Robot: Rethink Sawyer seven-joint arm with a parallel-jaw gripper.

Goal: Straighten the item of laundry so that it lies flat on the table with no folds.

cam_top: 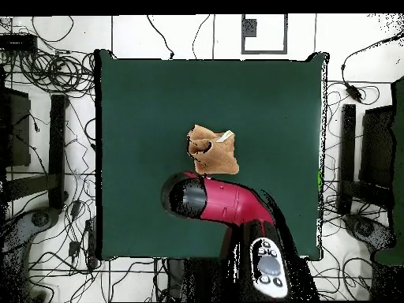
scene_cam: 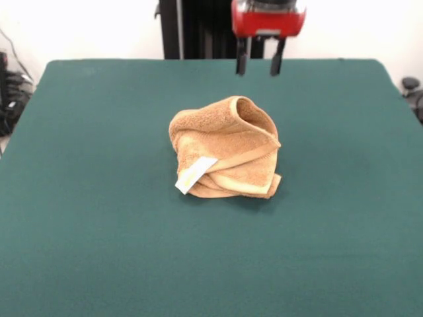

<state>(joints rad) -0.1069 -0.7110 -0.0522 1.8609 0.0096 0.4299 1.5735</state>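
Orange-tan terry hand towel (scene_cam: 225, 148) sits bunched in a loose heap near the middle of the green table (scene_cam: 86, 231), well clear of every edge. Layers are stacked and rolled over each other; one fold stands up as an open loop at the top, toward the far edge. The flat woven border band (scene_cam: 244, 158) wraps across the front of the heap, doubled on itself. A white care label (scene_cam: 195, 175) with yellow print sticks out low on the side facing the near edge, resting at the cloth surface. Judged: far from flat, with several folds yet to open.

Gripper (scene_cam: 258, 66) hangs above the table toward the far edge, behind the heap and apart from it. Its two dark fingers (scene_cam: 242, 61) stand spread with clear space between; nothing is held, nothing touched. From above, the red arm (cam_top: 229, 201) reaches in from the robot's edge, its head just beside the towel. Judged: poised for a pick at the raised loop or a border corner.
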